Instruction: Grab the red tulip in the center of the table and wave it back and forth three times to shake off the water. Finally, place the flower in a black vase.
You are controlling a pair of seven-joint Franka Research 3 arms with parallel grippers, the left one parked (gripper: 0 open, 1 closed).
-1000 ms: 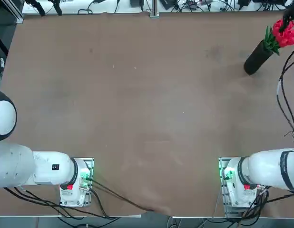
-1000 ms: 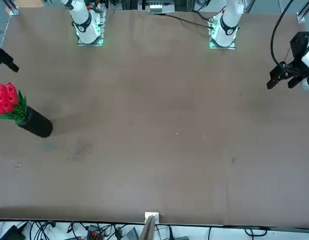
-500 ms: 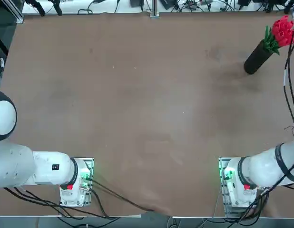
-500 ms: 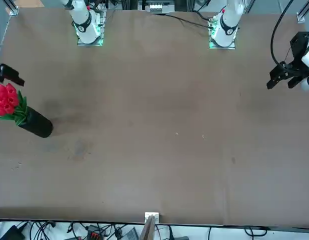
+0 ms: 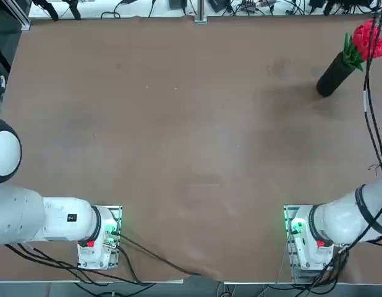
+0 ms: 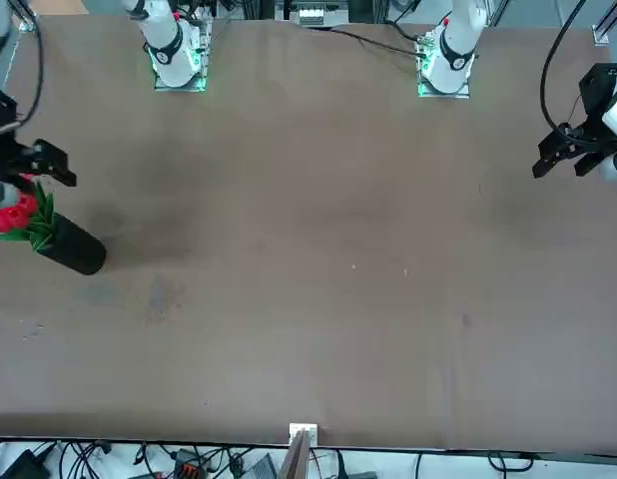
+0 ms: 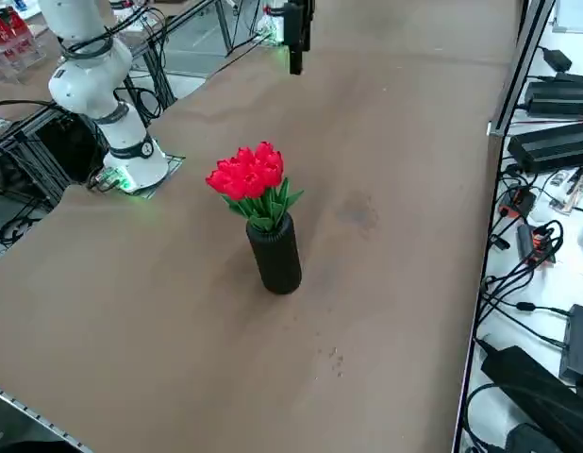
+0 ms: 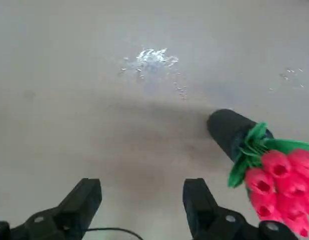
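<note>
Right hand (image 8: 142, 192) shifted across the worktop (image 5: 191, 142), fingers apart, beside the tulips (image 7: 246, 172), red blooms in black vase (image 7: 274, 257), vase upright near far right corner.

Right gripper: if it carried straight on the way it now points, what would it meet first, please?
Probably the bare tabletop. The open right gripper hangs over the table beside the black vase and red tulips, which seem off its line, though depth is hard to judge.
</note>
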